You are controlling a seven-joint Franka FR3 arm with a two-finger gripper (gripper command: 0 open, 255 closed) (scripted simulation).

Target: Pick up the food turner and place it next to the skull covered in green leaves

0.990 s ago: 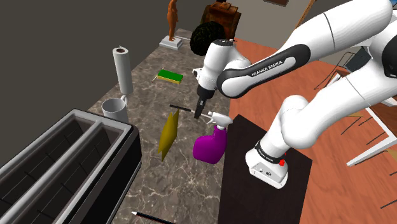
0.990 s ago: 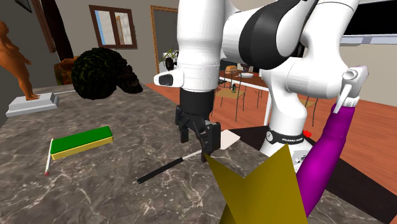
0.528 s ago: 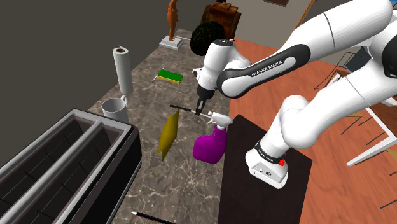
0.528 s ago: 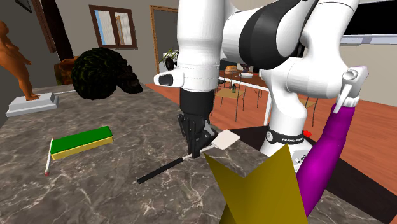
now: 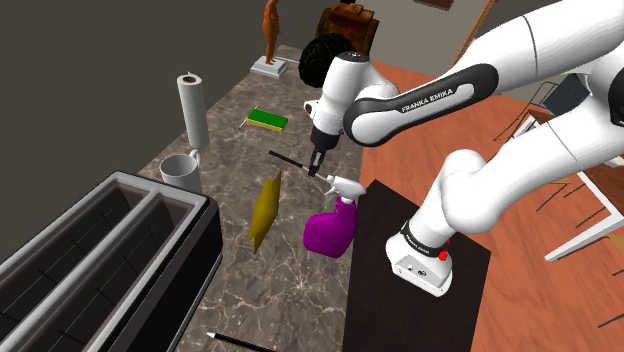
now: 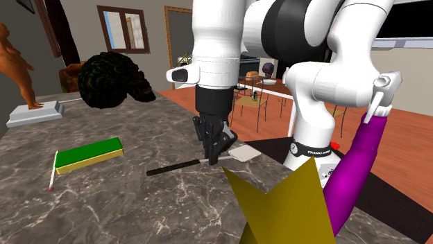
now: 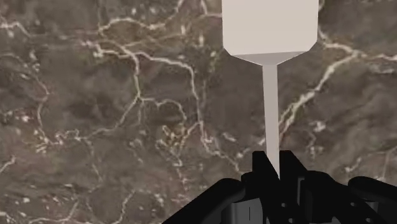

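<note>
The food turner has a black handle and a pale flat blade. My gripper is shut on its thin neck, and the tool hangs roughly level a little above the marbled counter. In the wrist view the blade and neck stick out beyond the gripper. From the shoulder view the gripper is over the counter's middle. The skull covered in dark green leaves sits at the far end of the counter, well beyond the gripper.
A green block and a thin stick lie off to the left of the gripper. An olive-yellow object and a purple spray bottle stand close on the stand's side. A paper roll, mug, black bins and brown statue line the counter.
The fingers, open around the turner's neck a second ago, shut on it. The hand then rose, lifting the turner off the counter.
</note>
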